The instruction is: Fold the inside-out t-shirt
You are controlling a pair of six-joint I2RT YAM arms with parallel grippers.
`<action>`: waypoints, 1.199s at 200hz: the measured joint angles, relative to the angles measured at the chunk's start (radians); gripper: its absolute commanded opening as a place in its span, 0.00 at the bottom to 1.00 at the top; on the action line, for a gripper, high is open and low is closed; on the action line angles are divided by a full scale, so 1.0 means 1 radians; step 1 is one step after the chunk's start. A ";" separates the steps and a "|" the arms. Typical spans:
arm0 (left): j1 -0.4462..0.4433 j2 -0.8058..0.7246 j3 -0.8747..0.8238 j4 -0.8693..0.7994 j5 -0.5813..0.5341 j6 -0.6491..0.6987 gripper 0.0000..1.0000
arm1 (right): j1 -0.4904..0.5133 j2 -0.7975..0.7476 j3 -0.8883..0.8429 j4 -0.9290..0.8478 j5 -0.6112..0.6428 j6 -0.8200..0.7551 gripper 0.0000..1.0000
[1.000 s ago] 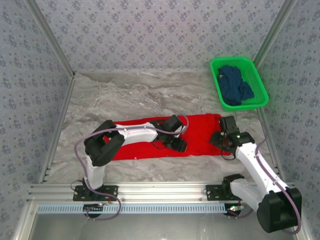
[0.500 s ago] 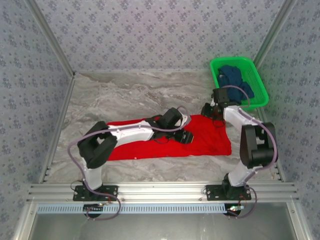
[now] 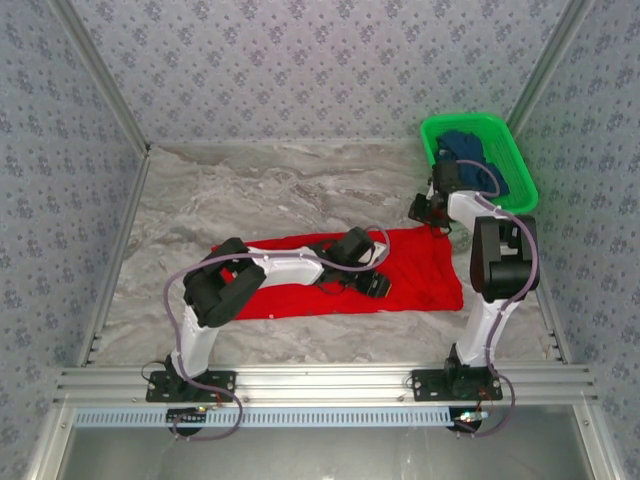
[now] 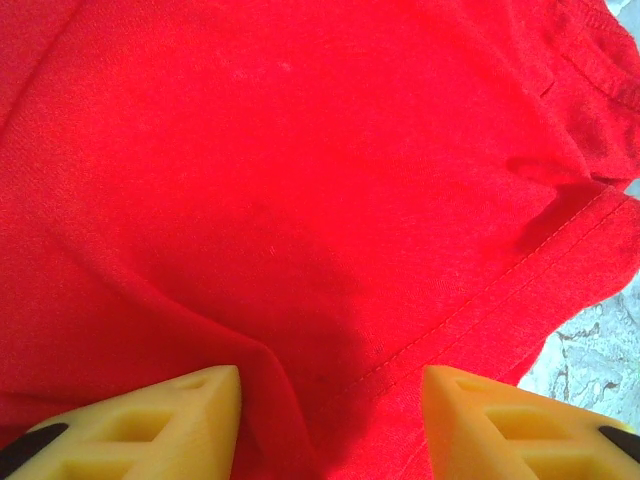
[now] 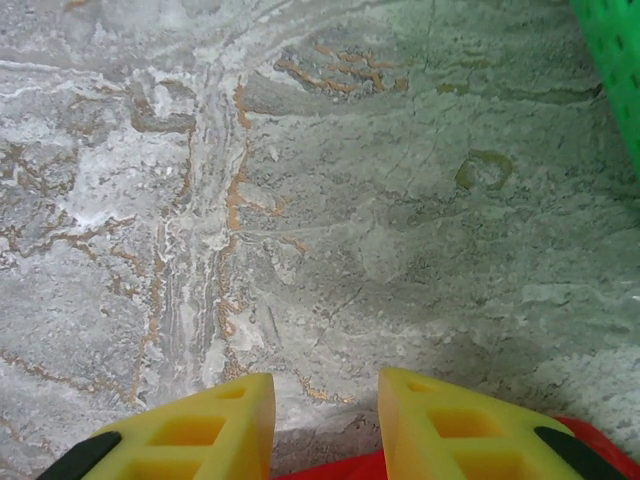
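Marble table lies bare beyond t-shirt's far edge.

1. The red t-shirt covers nearly the whole view, and its cloth lies mostly flat.
2. A stitched hem runs diagonally across the lower right, with creases bunched at the upper right edge.
3. A fold ridge rises from the bottom centre.
4. Left gripper: the yellow fingers stand well apart above the cloth, with nothing clamped between them.
5. The marbled table shows at the lower right corner.
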 measured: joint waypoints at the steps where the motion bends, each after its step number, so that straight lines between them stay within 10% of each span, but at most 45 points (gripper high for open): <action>1: 0.000 0.000 0.000 0.000 0.000 0.000 0.51 | 0.000 0.000 0.000 -0.002 0.001 0.000 0.39; 113: -0.001 0.000 0.000 0.000 -0.001 0.003 0.50 | 0.051 -0.021 -0.008 -0.156 0.151 0.011 0.50; 240: -0.001 0.000 -0.002 0.003 -0.001 0.003 0.51 | 0.072 0.103 0.185 -0.204 0.263 0.013 0.20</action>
